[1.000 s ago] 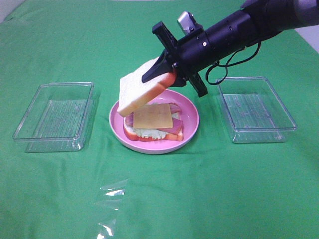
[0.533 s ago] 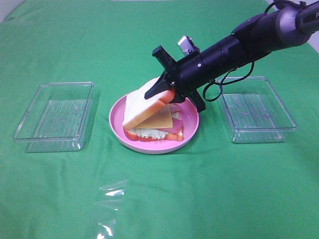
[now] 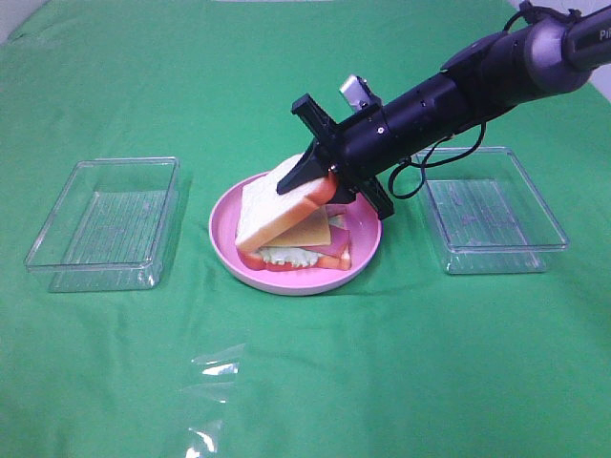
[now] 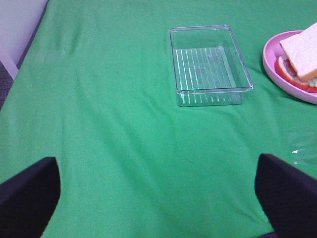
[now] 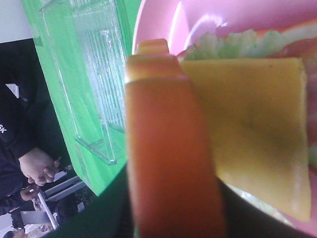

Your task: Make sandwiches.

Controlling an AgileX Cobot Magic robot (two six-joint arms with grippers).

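Your high cam looks down at the whole green cloth (image 3: 382, 382) from the front. Left wrist cam sits well back, angled down, catching the left clear tray (image 4: 208, 64) and the pink plate (image 4: 271, 69) edge, which the high cam shares. Right wrist cam is jammed right against the top bread slice (image 5: 171, 163), probably facing that same tray.

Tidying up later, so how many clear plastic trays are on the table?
2: one clear tray left of the pink plate, one clear tray right of it. Both look empty.
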